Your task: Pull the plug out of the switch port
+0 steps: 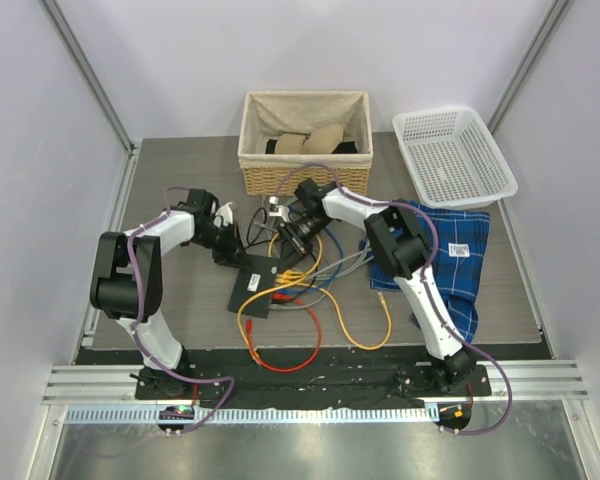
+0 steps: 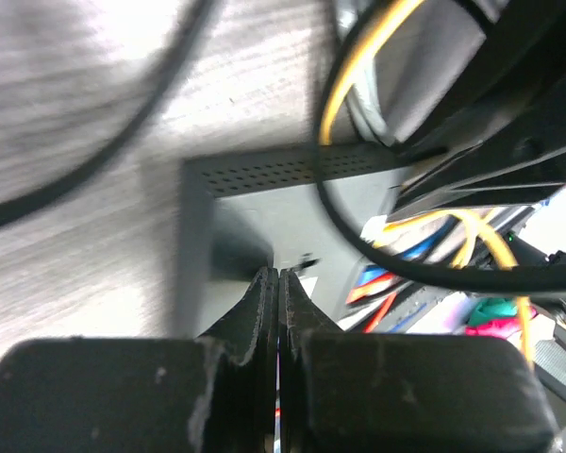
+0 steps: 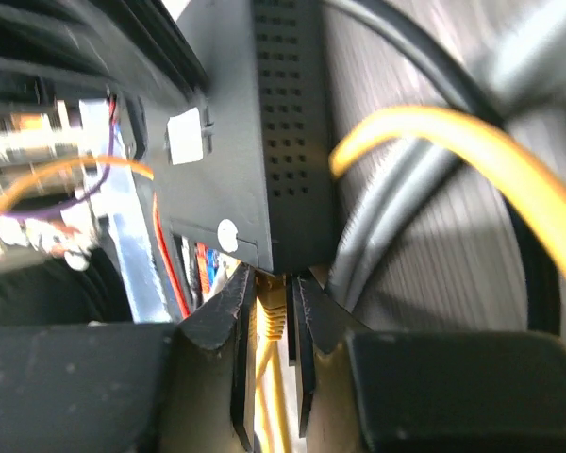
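Where grey wood-grain table (image 1: 200, 320) meets pale walls (image 1: 180, 60), switch (image 1: 258, 290) lies mid-table; left gripper (image 2: 278, 280) jaws pressed together beside switch; right gripper (image 3: 269, 297) pinching yellow plug (image 3: 272, 316) at switch port.

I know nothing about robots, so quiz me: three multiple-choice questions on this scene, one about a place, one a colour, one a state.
1. Where on the table is the white plastic basket?
A. near left corner
B. far right corner
C. centre

2. What colour is the plug held by the right gripper?
A. blue
B. red
C. yellow

3. How do the jaws of the left gripper stand?
A. shut
B. wide open
C. round a cable

Answers:
1. B, it sits at the back right, beside the wicker basket.
2. C, the right wrist view shows it yellow.
3. A, the fingers meet with nothing between them.
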Available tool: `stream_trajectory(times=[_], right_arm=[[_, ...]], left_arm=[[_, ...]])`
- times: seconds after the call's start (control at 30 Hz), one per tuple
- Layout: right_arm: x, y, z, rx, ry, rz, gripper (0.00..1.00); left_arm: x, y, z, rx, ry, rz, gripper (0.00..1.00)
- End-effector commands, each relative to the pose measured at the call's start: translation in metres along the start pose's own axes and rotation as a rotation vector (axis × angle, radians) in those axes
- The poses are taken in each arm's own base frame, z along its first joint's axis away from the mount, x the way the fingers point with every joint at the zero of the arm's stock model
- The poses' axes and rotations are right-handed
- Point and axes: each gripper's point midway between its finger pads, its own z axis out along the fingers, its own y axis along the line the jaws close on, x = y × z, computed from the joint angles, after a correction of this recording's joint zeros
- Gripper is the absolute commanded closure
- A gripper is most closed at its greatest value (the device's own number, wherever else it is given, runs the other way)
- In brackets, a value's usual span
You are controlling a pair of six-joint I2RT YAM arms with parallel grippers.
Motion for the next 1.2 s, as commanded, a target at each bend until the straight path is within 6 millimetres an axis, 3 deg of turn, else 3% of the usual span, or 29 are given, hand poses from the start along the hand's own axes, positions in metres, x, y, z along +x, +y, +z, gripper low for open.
stream_trajectory(times=[0.0,0.07,0.13,0.17,0.3,0.33,0.37,0.4,0.43,0.47,0.57,0.67,0.7,0.77,0.9,0.93,1.0,1.03,1.17], right_arm=[[-0.025,-0.072,-0.036,0.341,-0.229,0.091,0.99],[-0.053,-0.078,-0.038,0.339,-0.289,0.039,0.99],[-0.066,-0.08,-0.033,0.289,-0.29,0.033,0.99],[-0.084,-0.07,-0.037,0.25,-0.299,-0.021,0.99],[-0.073,-0.061,-0.022,0.198,-0.203,-0.133,0.99],[-0.056,-0.05,-0.015,0.134,-0.144,-0.081,0.99],[-0.057,-0.042,-0.016,0.115,-0.12,-0.153,0.99],[-0.047,-0.035,-0.008,0.098,-0.068,-0.165,0.99],[-0.022,-0.032,-0.004,0.08,0.017,-0.098,0.99],[-0.018,-0.03,-0.005,0.069,0.045,-0.17,0.99],[0.012,-0.031,-0.005,0.088,0.148,-0.137,0.98],[0.013,-0.048,-0.017,0.198,0.113,-0.137,0.99],[0.009,-0.054,-0.02,0.263,0.067,-0.046,0.99],[-0.012,-0.065,-0.033,0.369,-0.079,-0.12,0.99],[-0.025,-0.07,-0.031,0.393,-0.08,-0.178,0.99],[-0.011,-0.067,-0.029,0.352,-0.012,-0.174,0.99],[-0.017,-0.072,-0.022,0.296,0.041,-0.194,0.99],[-0.017,-0.062,-0.026,0.274,0.092,-0.22,0.99],[0.017,-0.065,-0.019,0.196,0.225,-0.208,0.99]], left_arm=[[-0.014,0.051,0.006,-0.212,-0.064,0.051,1.0],[-0.013,0.051,0.007,-0.209,-0.059,0.048,1.0],[-0.013,0.051,0.007,-0.204,-0.055,0.046,1.0],[-0.012,0.05,0.008,-0.201,-0.053,0.046,1.0],[-0.015,0.045,0.005,-0.189,-0.064,0.054,1.0],[-0.015,0.044,0.005,-0.182,-0.064,0.053,1.0],[-0.016,0.043,0.004,-0.182,-0.066,0.055,1.0],[-0.016,0.043,0.004,-0.181,-0.068,0.056,1.0],[-0.017,0.043,0.003,-0.185,-0.073,0.058,1.0],[-0.016,0.045,0.003,-0.192,-0.071,0.061,1.0],[-0.015,0.049,0.003,-0.208,-0.067,0.069,1.0],[-0.013,0.049,0.004,-0.208,-0.064,0.067,1.0],[-0.013,0.049,0.004,-0.207,-0.063,0.07,1.0],[-0.013,0.049,0.004,-0.208,-0.06,0.072,1.0],[-0.014,0.048,0.003,-0.204,-0.063,0.076,1.0],[-0.014,0.047,0.003,-0.203,-0.063,0.074,1.0],[-0.014,0.048,0.003,-0.204,-0.063,0.077,1.0],[-0.013,0.049,0.004,-0.205,-0.061,0.076,1.0],[-0.014,0.047,0.004,-0.198,-0.063,0.073,1.0]])
